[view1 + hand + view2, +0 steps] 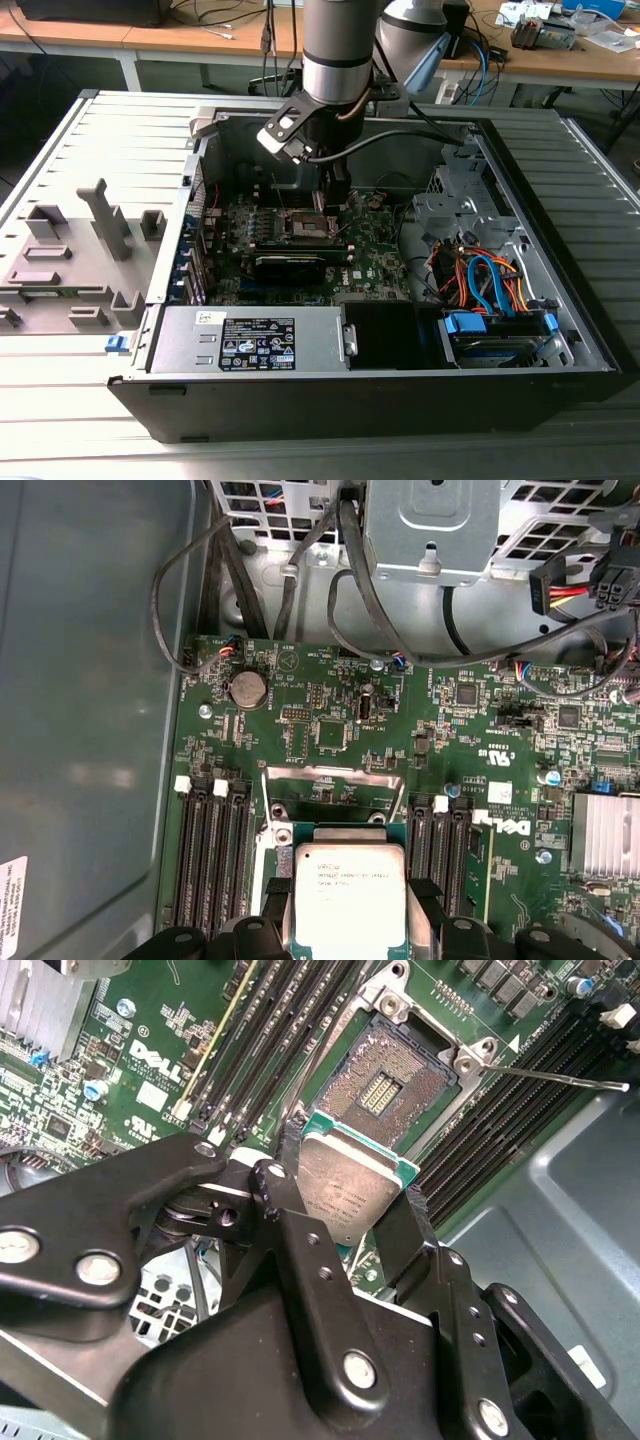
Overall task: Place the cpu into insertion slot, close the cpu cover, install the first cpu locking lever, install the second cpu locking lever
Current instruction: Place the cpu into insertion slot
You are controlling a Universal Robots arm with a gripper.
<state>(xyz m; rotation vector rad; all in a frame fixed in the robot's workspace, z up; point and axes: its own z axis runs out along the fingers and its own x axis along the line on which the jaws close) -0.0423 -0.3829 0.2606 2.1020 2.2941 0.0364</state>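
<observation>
Print near my pincer (349,920)
Fine dark print crosses the cpu (349,890), too small to read; a white logo (506,829) marks the circuit board (440,750); a printed label (258,343) fronts the power supply (185,335).

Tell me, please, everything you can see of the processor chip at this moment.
The chip is a small flat square with a dull silvery metal top bearing faint print, on a thin green-edged base. The end effector is shut on it, black fingers pressing two opposite edges. It appears held clear of the green board, near the open socket, whose bare contacts show, so it is not seated.
</observation>
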